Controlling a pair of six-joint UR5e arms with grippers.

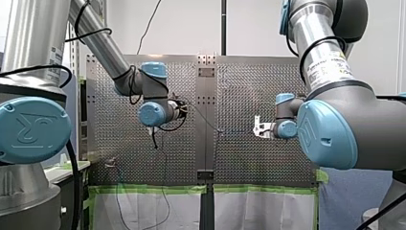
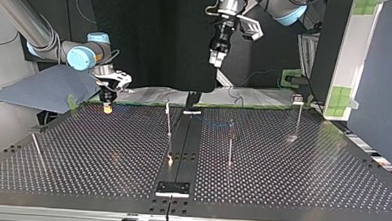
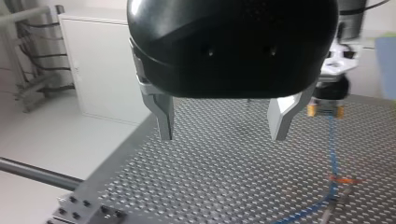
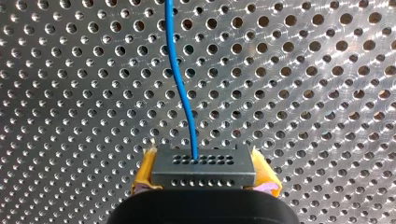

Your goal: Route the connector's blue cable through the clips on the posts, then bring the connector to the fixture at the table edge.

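The table is bare perforated metal with a brushed sheen. The cable has a smooth blue plastic jacket; the connector looks matt grey. My left gripper has a glossy black shell (plastic, seemingly) and bare metal fingers. The posts are shiny metal.

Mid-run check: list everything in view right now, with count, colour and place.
Connector: one, grey, held between yellow pads.
Cable: one, blue, runs from the connector over the table.
Posts: four upright, metal, across the table in top view.
Table: one, silver, perforated.
Sheet: one, blue, beyond the table at top view's left.
Left gripper: black, metal fingers, open, above the table.
Right gripper: shut on the connector, low over the table.
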